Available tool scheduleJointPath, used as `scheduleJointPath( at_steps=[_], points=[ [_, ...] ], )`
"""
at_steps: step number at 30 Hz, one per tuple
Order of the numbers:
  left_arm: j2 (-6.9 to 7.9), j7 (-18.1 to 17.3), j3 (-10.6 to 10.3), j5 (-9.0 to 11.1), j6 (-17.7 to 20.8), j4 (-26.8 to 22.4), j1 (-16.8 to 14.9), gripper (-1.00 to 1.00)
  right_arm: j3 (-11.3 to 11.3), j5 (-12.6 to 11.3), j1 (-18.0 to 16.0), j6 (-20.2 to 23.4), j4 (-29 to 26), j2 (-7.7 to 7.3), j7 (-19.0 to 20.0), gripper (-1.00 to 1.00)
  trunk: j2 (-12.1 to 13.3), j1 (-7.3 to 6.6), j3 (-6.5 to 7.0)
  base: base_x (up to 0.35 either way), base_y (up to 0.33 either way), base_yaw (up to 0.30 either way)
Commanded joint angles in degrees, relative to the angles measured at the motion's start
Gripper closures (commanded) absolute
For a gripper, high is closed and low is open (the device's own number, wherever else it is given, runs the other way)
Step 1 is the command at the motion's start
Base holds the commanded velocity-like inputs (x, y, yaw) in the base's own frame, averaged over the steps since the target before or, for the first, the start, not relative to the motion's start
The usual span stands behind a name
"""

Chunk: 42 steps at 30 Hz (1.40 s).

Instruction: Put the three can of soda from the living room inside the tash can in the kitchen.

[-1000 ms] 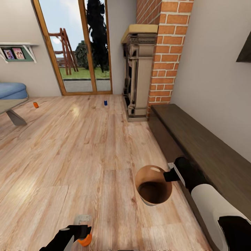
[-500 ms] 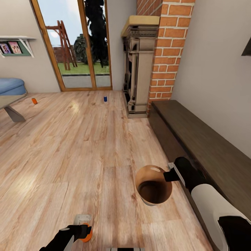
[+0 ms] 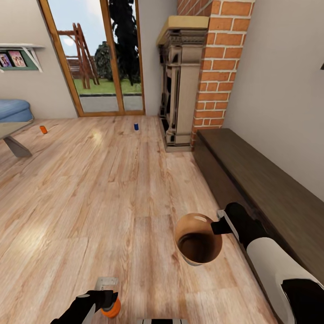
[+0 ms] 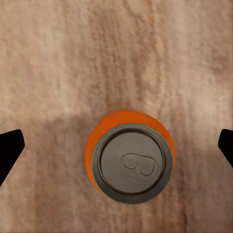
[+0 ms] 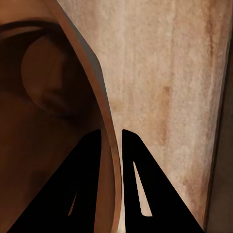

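across the living room's wood floor (image 3: 90, 189), the glass doors (image 3: 101, 58) and brick fireplace (image 3: 211, 67) sat at the far end. right gripper (image 5: 111, 138) pinched the trash can (image 3: 198, 238) by its rim, one finger inside the wall, one outside. left gripper (image 4: 116, 145) hung over an upright orange can (image 4: 130, 158), fingers spread wide, not touching. another orange can (image 3: 43, 129) and a blue can (image 3: 136, 127) stood far off by the doors.
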Motion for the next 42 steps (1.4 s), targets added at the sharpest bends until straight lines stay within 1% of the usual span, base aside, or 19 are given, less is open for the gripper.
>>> scheduleJointPath(
  at_steps=[1, 9, 22, 37, 42],
  points=[
    [-0.02, 0.0, 0.0, 0.0, 0.0, 0.0, 0.0, -1.0, 0.0, -1.2, 0.0, 0.1, 0.0, 0.03, 0.2, 1.0, 0.0, -0.01, -0.04, 0.02, 0.011, 0.0],
    [-0.06, 0.0, 0.0, 0.0, 0.0, 0.0, 0.0, -1.0, 0.0, -1.2, 0.0, 0.1, 0.0, 0.15, 0.2, 1.0, 0.0, -0.01, -0.38, 0.007, 0.004, 0.0],
    [-0.08, 0.0, 0.0, 0.0, 0.0, 0.0, 0.0, -1.0, 0.1, -1.2, 0.0, 0.1, 0.0, 0.06, 0.2, 1.0, -0.2, 0.33, -3.77, 0.0, 0.0, 0.0],
    [-0.05, 0.0, 0.0, 0.0, 0.0, 0.0, 0.0, -1.0, 0.1, -1.2, 0.0, 0.1, 0.0, 0.0, 0.2, 1.0, -0.2, 0.33, -4.29, 0.015, 0.0, 0.0],
    [-0.01, 0.0, 0.0, 0.0, 0.0, -1.1, 0.0, -1.0, 0.1, -1.2, 0.0, 0.1, 0.0, 0.0, 0.2, 1.0, -0.2, 0.33, -4.45, 0.051, 0.0, 0.0]
  ],
)
